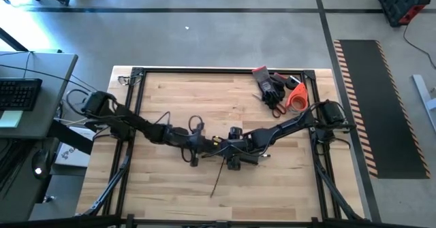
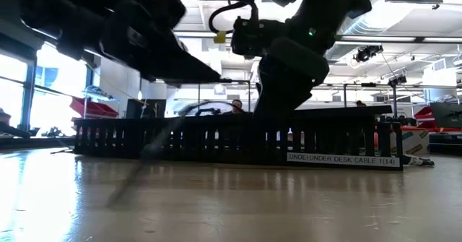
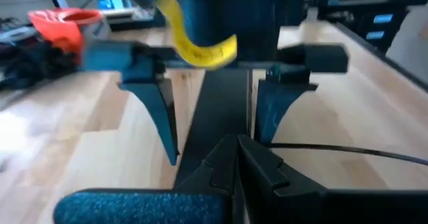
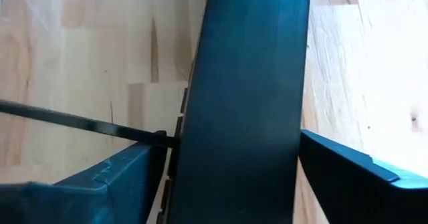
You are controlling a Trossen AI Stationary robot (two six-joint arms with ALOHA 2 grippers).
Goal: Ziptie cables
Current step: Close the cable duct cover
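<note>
cables (image 1: 216, 182): only one thin dark strand shows, mid-bench (image 1: 170, 99), trailing from where your arms meet toward the front edge.
rail (image 4: 244, 83): the black slotted rail lies under both grippers, and the strand reaches its side.
right gripper (image 3: 217, 149): jaws wide, straddling the rail, probably to steady it.
left gripper (image 3: 234, 162): jaws pinched together facing the right one. Can't tell what's in them.
</note>
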